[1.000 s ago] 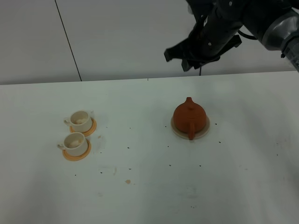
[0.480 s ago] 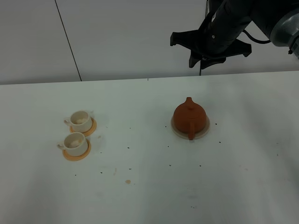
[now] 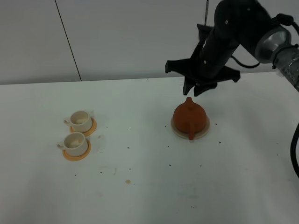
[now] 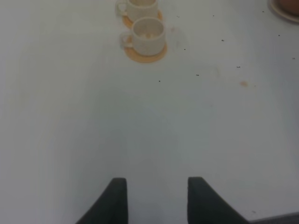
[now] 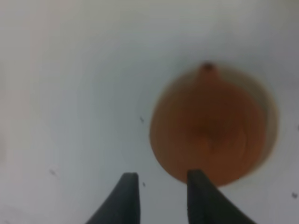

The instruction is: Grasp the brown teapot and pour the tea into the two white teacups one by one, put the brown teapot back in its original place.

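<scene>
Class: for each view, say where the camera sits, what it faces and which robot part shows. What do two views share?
Exterior high: mounted high, looking down at the table; shows the right arm, right gripper above the brown teapot.
Left wrist: behind the left gripper, which shows, facing the two white teacups.
Right wrist: behind the right gripper, which shows, looking down on the teapot.
Shared: teapot, in exterior and right wrist.

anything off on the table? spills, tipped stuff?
Nothing tipped. Brown teapot upright on its coaster; far teacup and near teacup upright on orange saucers. Only oddity: a small brownish stain and scattered dark specks on the table.
</scene>
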